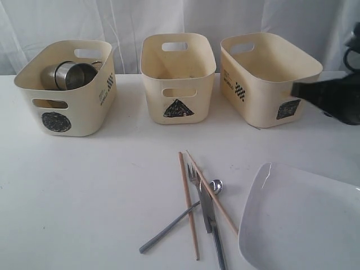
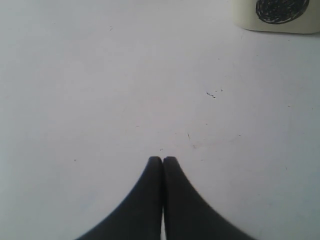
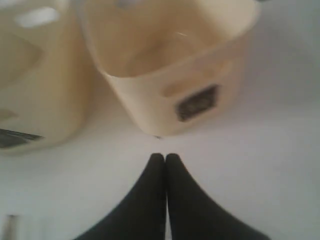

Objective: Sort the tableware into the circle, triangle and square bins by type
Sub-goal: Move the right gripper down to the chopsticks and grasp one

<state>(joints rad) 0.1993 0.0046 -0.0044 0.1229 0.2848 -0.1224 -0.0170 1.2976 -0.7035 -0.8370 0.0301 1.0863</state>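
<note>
Exterior view: mugs (image 1: 70,74) sit in the far-left circle bin (image 1: 84,121); chopsticks (image 1: 189,214), fork (image 1: 193,173), knife (image 1: 207,216) and spoon (image 1: 216,186) lie crossed on the near desk (image 1: 84,197), plate (image 1: 298,225) near right. Left gripper (image 2: 162,160) is closed, empty, over bare desk; right gripper (image 3: 165,157) is closed, empty, before the square bin (image 3: 170,75).

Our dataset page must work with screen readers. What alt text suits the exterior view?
A circle bin, triangle bin and square bin, all cream, stand in a row on a white table; the circle bin holds steel mugs. In front lie crossed chopsticks and steel cutlery, beside a white plate. The shut right gripper hangs near the square bin.
</note>
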